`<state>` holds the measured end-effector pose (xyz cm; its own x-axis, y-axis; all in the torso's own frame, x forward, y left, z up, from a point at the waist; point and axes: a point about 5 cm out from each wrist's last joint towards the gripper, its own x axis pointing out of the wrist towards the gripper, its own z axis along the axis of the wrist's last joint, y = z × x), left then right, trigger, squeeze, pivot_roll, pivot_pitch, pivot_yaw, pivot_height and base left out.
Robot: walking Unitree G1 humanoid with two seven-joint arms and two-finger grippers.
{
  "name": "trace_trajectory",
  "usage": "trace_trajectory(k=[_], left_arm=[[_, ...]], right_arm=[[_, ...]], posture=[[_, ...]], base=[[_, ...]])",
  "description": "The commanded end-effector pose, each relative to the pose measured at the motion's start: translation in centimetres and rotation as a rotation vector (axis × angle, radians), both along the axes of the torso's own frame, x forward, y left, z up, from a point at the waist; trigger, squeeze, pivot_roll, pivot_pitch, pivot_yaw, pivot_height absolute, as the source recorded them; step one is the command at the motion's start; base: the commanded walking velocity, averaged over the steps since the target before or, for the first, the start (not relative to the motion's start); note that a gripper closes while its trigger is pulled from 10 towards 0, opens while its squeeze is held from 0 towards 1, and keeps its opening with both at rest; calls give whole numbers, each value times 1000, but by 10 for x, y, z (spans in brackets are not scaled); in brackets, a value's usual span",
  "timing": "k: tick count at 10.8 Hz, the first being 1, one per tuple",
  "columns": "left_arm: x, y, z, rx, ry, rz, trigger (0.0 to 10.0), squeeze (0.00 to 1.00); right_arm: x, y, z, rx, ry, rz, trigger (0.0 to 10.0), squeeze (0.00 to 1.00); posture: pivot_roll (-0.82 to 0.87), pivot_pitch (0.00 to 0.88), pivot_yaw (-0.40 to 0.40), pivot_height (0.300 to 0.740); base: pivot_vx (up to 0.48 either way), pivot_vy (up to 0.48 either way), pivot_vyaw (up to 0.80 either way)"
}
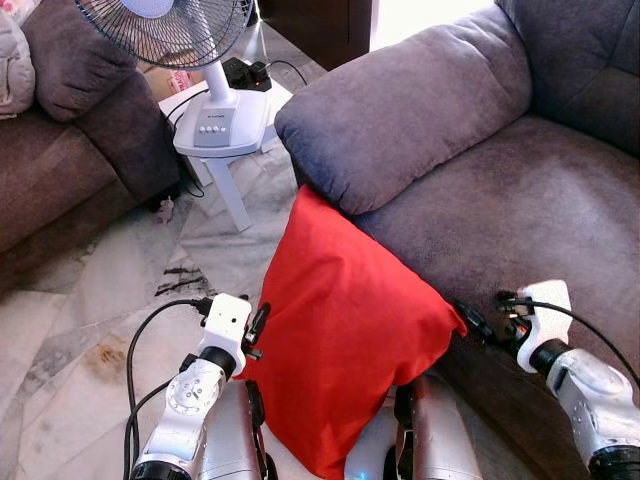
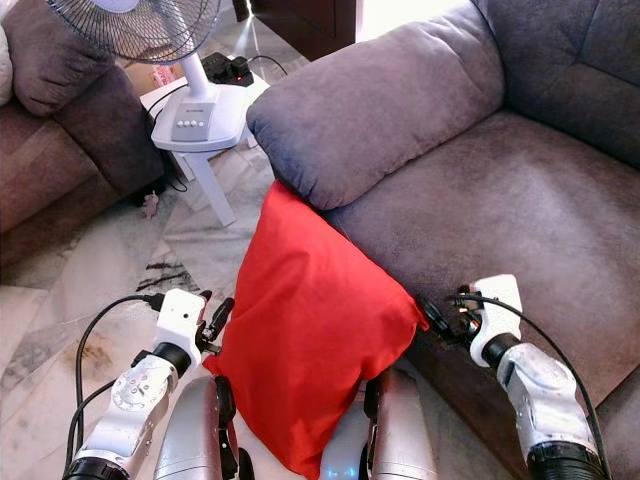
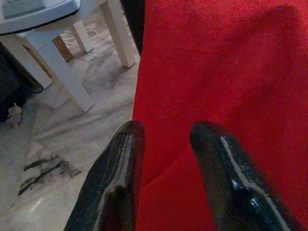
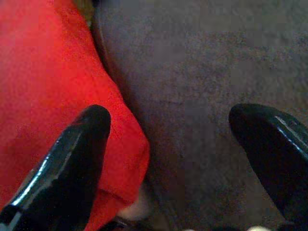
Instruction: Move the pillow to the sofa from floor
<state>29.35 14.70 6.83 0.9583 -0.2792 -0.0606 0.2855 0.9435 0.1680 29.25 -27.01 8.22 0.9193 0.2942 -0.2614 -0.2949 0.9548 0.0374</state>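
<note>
The red pillow (image 1: pixel 340 330) stands on edge between my two arms, its top corner leaning against the front of the grey sofa (image 1: pixel 530 200) below the armrest (image 1: pixel 400 110). My left gripper (image 1: pixel 258 328) is open at the pillow's left edge; in the left wrist view the fingers (image 3: pixel 127 149) straddle that red edge. My right gripper (image 1: pixel 478 322) is wide open at the pillow's right corner, above the front of the sofa seat. In the right wrist view one finger (image 4: pixel 82 144) lies over the red cloth and the other over the grey seat (image 4: pixel 202 72).
A white standing fan (image 1: pixel 215 110) sits on a small white stool (image 1: pixel 232 195) on the marble floor beyond the pillow, with a black power strip (image 1: pixel 245 72) and cables behind it. A brown sofa (image 1: pixel 70 160) stands at the left.
</note>
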Motion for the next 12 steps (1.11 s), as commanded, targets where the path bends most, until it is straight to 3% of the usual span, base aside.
trace_trajectory(k=[1, 4, 5, 10, 12], left_arm=[[-3, 2, -4, 12, 20, -5, 10000, 0], [-2, 2, -4, 11, 23, -6, 10000, 0], [-2, 2, -4, 9, 25, -10, 10000, 0], [-3, 1, -4, 9, 26, -16, 10000, 0], [-3, 0, -4, 10, 28, -24, 10000, 0]], right_arm=[[-3, 1, 0, 29, 4, 22, 10000, 1000], [-7, 5, -1, -10, 17, 85, 10000, 1000], [-10, 6, -5, -104, 35, 141, 10000, 0], [-11, 11, -6, -106, 27, 169, 10000, 0], [-13, 17, -12, -90, 81, 195, 10000, 0]], posture=[[42, 213, 93, 553], [40, 212, 92, 553], [42, 213, 92, 553], [44, 217, 95, 553], [45, 217, 96, 553]], base=[[0, 0, 0], [0, 0, 0], [0, 0, 0], [0, 0, 0], [0, 0, 0]])
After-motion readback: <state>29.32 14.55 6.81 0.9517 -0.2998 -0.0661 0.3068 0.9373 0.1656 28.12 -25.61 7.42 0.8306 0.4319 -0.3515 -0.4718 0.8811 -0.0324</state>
